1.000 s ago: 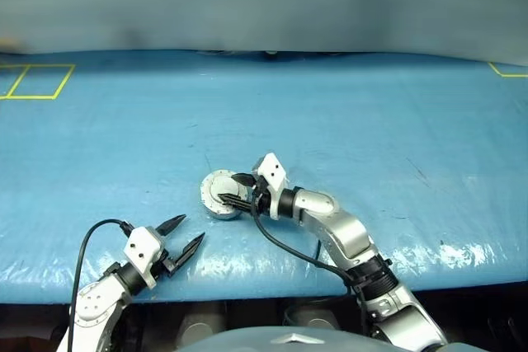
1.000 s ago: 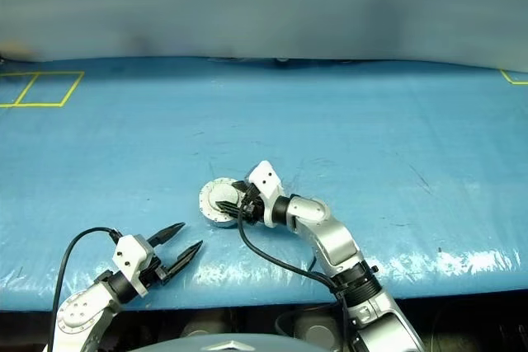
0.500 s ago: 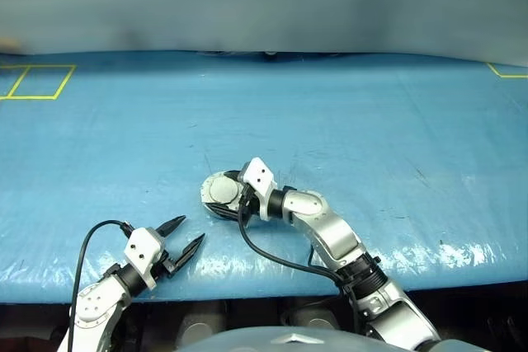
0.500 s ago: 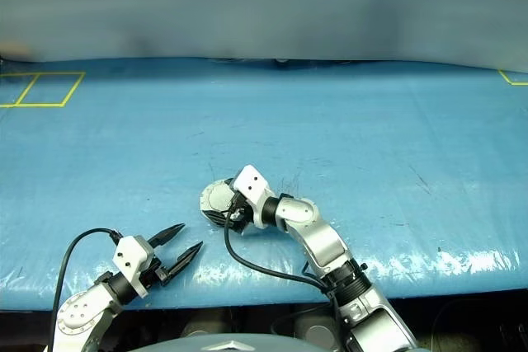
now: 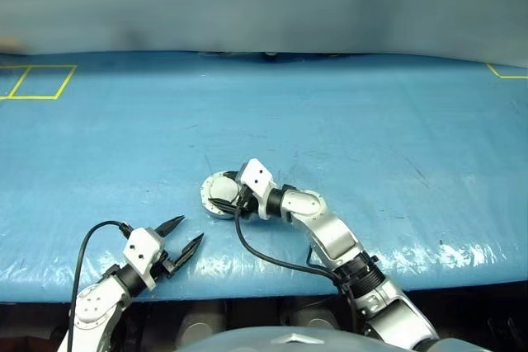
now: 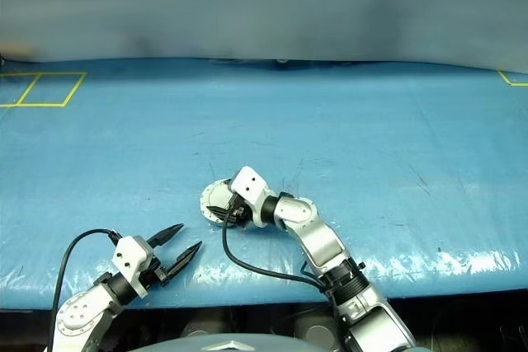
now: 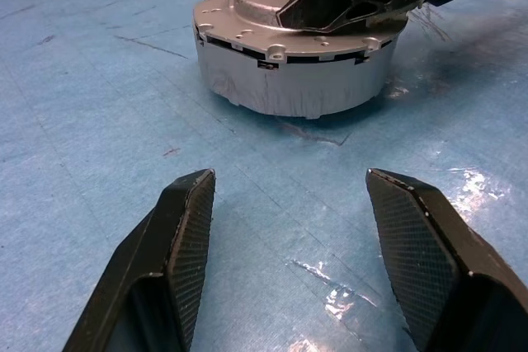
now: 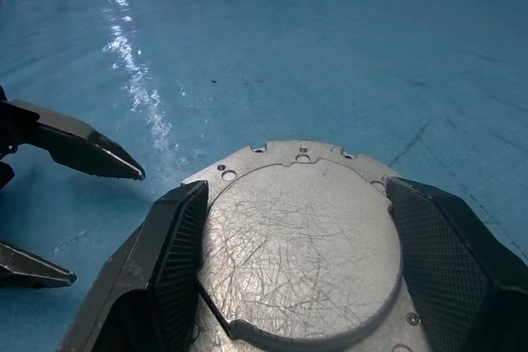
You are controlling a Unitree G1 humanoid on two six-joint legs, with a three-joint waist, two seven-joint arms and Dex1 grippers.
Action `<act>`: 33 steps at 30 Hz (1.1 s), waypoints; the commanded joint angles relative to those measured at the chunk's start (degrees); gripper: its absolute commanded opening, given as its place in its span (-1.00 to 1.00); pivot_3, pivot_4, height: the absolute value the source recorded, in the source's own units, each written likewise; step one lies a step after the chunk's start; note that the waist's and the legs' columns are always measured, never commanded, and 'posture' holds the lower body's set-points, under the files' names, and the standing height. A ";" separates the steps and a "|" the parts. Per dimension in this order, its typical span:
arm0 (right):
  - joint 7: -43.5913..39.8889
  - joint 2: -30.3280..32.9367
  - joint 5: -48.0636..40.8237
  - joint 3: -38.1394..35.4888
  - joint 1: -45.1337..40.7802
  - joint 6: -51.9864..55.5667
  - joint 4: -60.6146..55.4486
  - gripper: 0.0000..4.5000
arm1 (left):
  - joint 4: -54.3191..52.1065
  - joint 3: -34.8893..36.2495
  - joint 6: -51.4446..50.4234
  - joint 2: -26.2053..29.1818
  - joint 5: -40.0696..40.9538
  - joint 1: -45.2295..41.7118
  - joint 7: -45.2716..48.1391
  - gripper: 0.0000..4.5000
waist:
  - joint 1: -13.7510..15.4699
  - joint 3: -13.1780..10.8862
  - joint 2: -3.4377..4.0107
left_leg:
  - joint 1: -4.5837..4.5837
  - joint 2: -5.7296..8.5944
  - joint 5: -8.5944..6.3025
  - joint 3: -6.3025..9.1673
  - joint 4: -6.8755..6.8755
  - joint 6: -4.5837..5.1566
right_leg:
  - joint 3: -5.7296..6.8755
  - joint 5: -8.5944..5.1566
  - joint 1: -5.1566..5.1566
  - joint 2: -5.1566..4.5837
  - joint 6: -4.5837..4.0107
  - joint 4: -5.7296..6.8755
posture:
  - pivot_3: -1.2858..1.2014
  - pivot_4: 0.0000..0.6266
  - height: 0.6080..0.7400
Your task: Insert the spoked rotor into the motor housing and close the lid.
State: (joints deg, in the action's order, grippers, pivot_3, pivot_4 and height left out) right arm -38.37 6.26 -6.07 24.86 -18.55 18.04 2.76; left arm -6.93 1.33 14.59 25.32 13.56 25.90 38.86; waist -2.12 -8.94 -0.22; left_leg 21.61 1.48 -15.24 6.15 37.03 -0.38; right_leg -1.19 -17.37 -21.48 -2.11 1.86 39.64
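motor housing [image 7: 297, 88]: short round silver cylinder, pale grey side wall with dark slots under the top edge; stands upright on the blue worktop [image 5: 371, 129], near its front edge, a little left of centre.
lid [image 8: 301, 241]: closed, lying flat on top of the housing; smooth silver outer face up, finely scratched, raised round centre, small holes around the flange.
spoked rotor: cannot be seen with the lid shut.
contact: right gripper [image 8: 297, 261] fingers rest over the lid top, one at each side.
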 commanded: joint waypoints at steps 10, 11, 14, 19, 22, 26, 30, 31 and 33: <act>2.12 -0.46 2.93 1.72 0.20 4.33 0.15 0.37 | -0.73 0.23 1.52 -0.41 -0.04 0.04 0.24 0.38 | -0.01 0.00 0.00 | 0.00 0.00 0.00 0.00 -0.02 0.00 | 0.01 0.00 -0.02 0.00 0.00 0.00 | 0.03 -0.52 1.00; 2.49 -0.57 3.14 1.76 0.17 4.60 0.34 0.37 | -0.70 0.23 1.53 -0.44 -0.09 0.06 0.22 0.38 | -0.02 0.00 0.00 | -0.01 0.00 0.00 0.00 -0.01 0.00 | 0.00 0.00 -0.03 0.00 0.00 0.00 | 0.03 -0.52 1.00; 2.76 -1.09 3.07 1.81 0.19 5.24 0.66 0.37 | -0.60 0.21 1.57 -0.53 -0.17 0.13 0.17 0.38 | -0.04 0.00 0.00 | -0.05 -0.01 0.01 0.00 0.00 -0.02 | 0.01 0.00 -0.03 0.01 0.00 0.00 | 0.03 -0.52 1.00; 3.98 -1.60 4.43 2.72 0.13 6.87 1.33 0.37 | -0.12 0.24 1.99 -0.65 -0.11 0.25 0.31 0.38 | -0.10 0.01 0.00 | -0.09 -0.04 0.03 0.00 0.02 -0.05 | 0.01 0.03 -0.03 0.03 -0.05 0.00 | 0.03 -0.52 1.00; 5.00 -1.52 5.76 3.60 0.22 8.00 2.00 0.37 | 0.27 0.25 2.36 -0.65 -0.03 0.28 0.40 0.38 | -0.15 0.05 0.02 | -0.12 -0.06 0.04 0.00 0.01 -0.06 | 0.01 0.04 -0.02 0.05 -0.07 0.01 | 0.03 -0.52 1.00; 5.26 -1.16 6.58 4.55 0.40 9.72 2.27 0.37 | 0.49 0.28 2.65 -0.68 -0.01 0.25 0.39 0.38 | -0.26 0.14 0.07 | -0.23 -0.08 0.06 0.00 0.00 -0.09 | 0.01 0.05 0.03 0.06 -0.10 0.03 | 0.03 -0.52 1.00; 6.06 -1.08 7.34 5.08 0.27 12.63 2.61 0.37 | 0.26 0.28 2.59 -0.69 0.06 0.28 0.33 0.38 | -0.25 0.21 0.10 | -0.45 -0.08 0.06 0.00 -0.01 -0.09 | 0.01 0.02 0.24 0.06 -0.13 0.03 | 0.03 -0.52 1.00; 6.25 -1.21 7.25 5.04 0.23 13.41 2.66 0.37 | 0.10 0.26 2.49 -0.68 0.06 0.29 0.29 0.38 | -0.24 0.22 0.10 | -0.54 -0.08 0.06 -0.01 -0.02 -0.09 | 0.01 0.01 0.32 0.06 -0.15 0.03 | 0.03 -0.52 1.00; 6.66 -1.79 6.58 4.47 0.18 14.52 2.72 0.37 | -0.30 0.18 2.21 -0.67 0.04 0.29 0.17 0.38 | -0.23 0.26 0.09 | -0.69 -0.09 0.06 -0.01 -0.05 -0.09 | 0.01 -0.03 0.44 0.06 -0.18 0.03 | 0.03 -0.52 1.00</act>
State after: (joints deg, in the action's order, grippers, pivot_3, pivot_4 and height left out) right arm -32.42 3.94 -0.68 28.13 -20.26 27.46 1.35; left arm -6.00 1.30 15.72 24.84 13.57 26.00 38.94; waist -2.36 -8.68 -0.12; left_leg 20.88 1.38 -15.19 6.14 36.97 -0.47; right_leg -1.18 -17.41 -21.02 -2.05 1.67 39.67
